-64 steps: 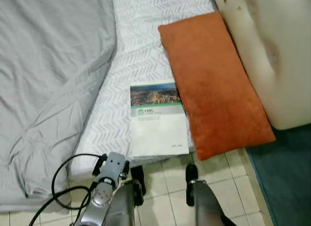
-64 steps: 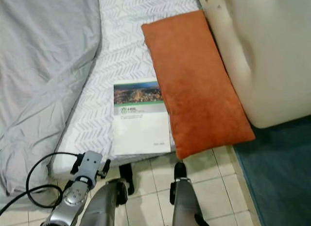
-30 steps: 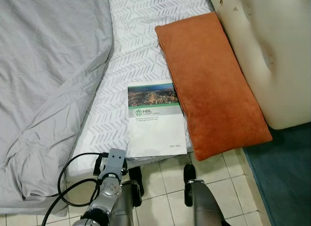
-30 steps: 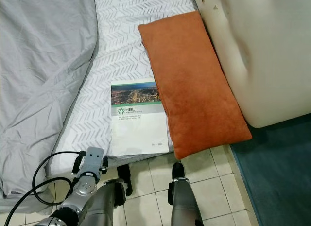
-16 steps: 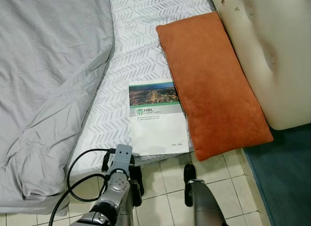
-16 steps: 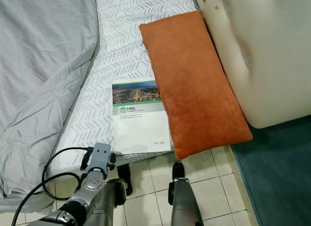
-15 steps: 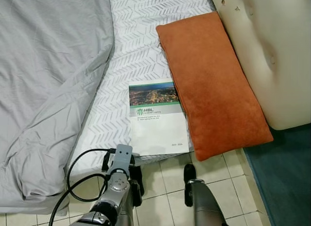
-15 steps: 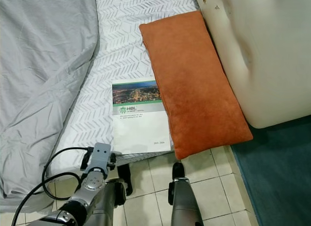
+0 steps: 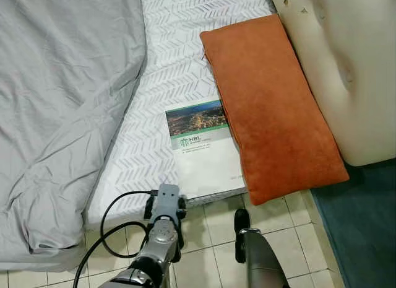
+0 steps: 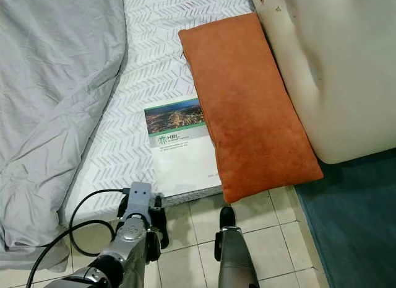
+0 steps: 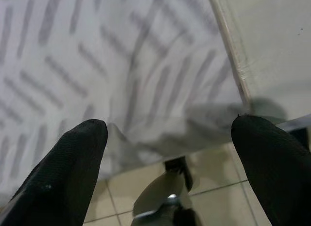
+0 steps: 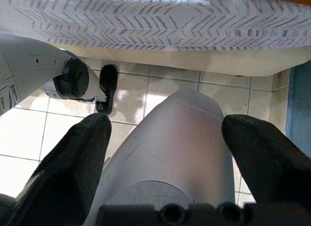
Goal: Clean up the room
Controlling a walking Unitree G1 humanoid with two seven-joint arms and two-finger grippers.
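The booklet (image 9: 206, 148) lies flat on the bed (image 9: 173, 46) near its side edge, its right side touching or just tucked under the orange pillow (image 9: 272, 108), its near corner at the mattress rim. A grey blanket (image 9: 62, 96) is rumpled across the bed's left part, and a cream padded headboard stands beyond the pillow. The left claw (image 11: 167, 138), fingers apart, hovers at the mattress edge just beside the booklet's near corner, above the tiled floor (image 9: 213, 229). The right claw (image 12: 165, 138) hangs low by the robot's leg, fingers apart and holding nothing. The step in hand looks like the approach to pick up the booklet. Next, the left claw probably needs to slide one finger under the overhanging edge and close on the cover; a thin, flat booklet may slip or bend.
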